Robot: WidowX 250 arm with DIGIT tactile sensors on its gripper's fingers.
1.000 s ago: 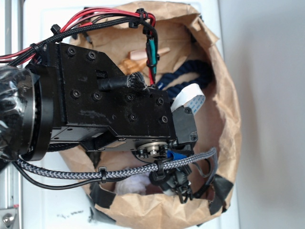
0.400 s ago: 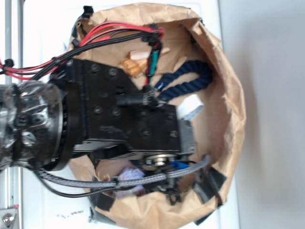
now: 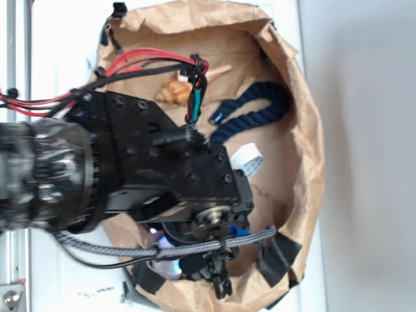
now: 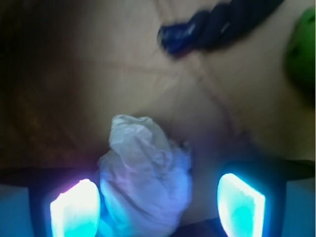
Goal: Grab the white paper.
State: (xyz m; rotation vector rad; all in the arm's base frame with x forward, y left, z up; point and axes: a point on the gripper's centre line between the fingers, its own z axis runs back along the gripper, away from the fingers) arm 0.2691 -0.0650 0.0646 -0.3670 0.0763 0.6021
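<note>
The white paper [image 4: 145, 177] is a lumpy, creased wad on the brown floor of the bag, seen in the wrist view. My gripper [image 4: 158, 205] is open around it. The left finger pad [image 4: 75, 210] is right against the wad, and the right pad [image 4: 241, 205] stands apart with a gap. In the exterior view my black arm [image 3: 162, 162] hangs over the bag. It partly hides the fingers there. Only a sliver of the paper [image 3: 161, 252] shows under it, lit purple.
The brown paper bag [image 3: 305, 149] has crumpled walls all round and black tape [image 3: 276, 257] on its rim. Inside lie a navy rope [image 3: 257, 107], also in the wrist view [image 4: 217, 24], a flat white ribbon strip [image 3: 247, 159], a tan object [image 3: 175, 91] and a green plush toy [image 4: 301, 47].
My arm has shifted towards the bag's lower edge and down over the paper. The paper, seen beside the arm earlier, is now nearly covered in the exterior view.
</note>
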